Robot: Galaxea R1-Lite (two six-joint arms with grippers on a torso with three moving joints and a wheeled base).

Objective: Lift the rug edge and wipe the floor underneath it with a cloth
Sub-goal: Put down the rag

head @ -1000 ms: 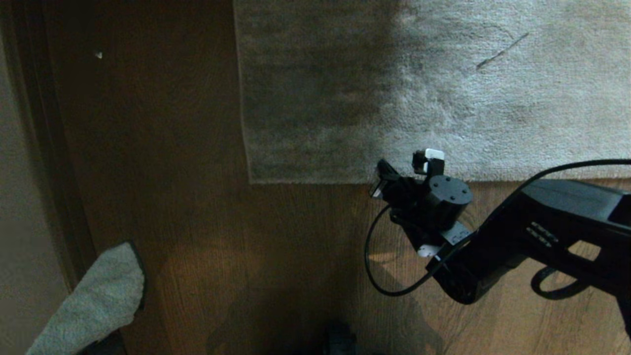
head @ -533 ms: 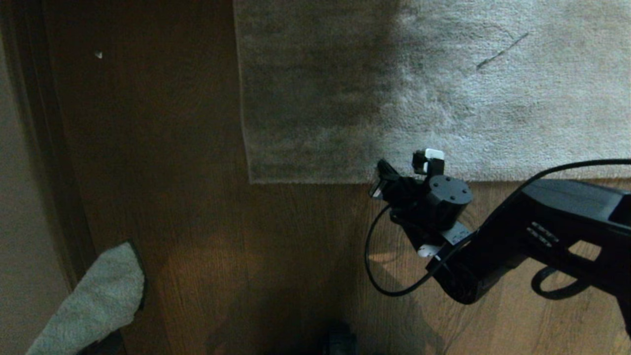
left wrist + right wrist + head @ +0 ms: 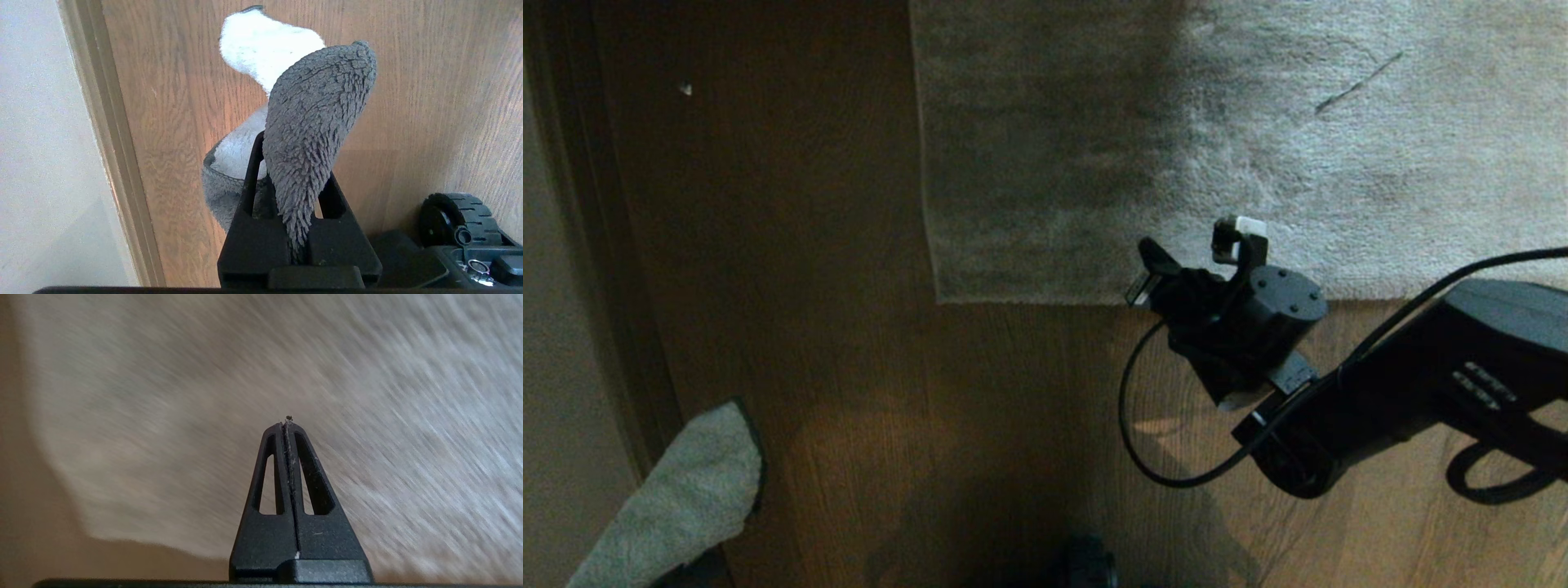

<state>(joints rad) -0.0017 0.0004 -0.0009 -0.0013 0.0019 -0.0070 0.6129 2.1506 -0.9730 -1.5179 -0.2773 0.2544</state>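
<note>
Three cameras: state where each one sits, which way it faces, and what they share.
Head view: on the robot's head, looking down at the floor, the rug edge and the right arm, whose right gripper is visible here.
Left wrist view: behind the left gripper, shut on the cloth, facing floor; a base wheel shows.
Right wrist view: behind the shut right gripper, facing the rug.
Shared: cloth in head and left wrist; rug in head and right wrist.
</note>
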